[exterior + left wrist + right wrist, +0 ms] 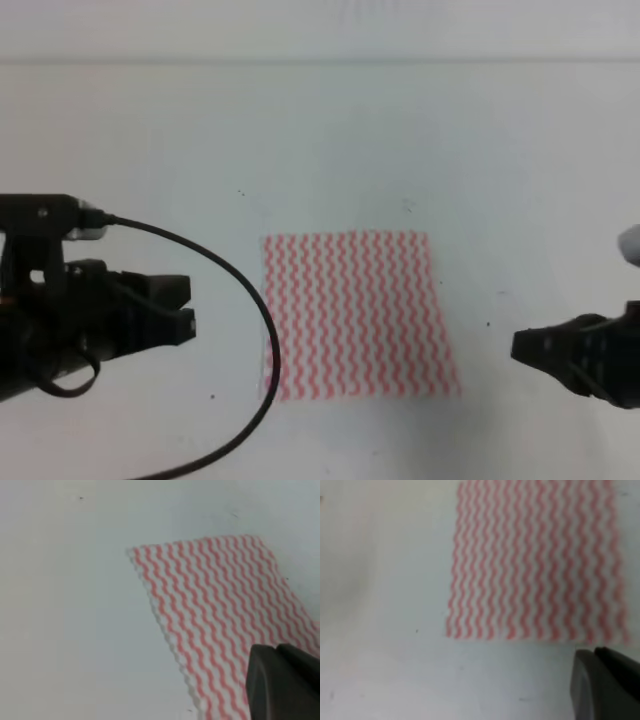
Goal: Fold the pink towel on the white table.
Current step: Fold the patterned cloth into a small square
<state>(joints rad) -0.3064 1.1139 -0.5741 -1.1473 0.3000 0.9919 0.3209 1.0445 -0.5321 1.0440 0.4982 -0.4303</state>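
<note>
Tabletop (330, 130): plain white, few dark specks
Pink towel (355, 315): flat, spread out mid-tabletop, between both arms
Left gripper (185, 308): low, level, aimed right at towel's left edge, not touching; fingers look nearly together
Right gripper (520, 347): pointing left, just off towel's right edge; honestly can't tell if it's apart
Cable (240, 300): black, loops beside the left arm

In the high view, my right gripper (516, 347) was cut off by the right edge, so its jaw state could not be read. A black cable (262, 320) crossed the left edge of the pink towel (355, 315), hiding part of it. In both wrist views only one dark finger corner showed; the left cropped the towel's right side. The right wrist view was blurred.
</note>
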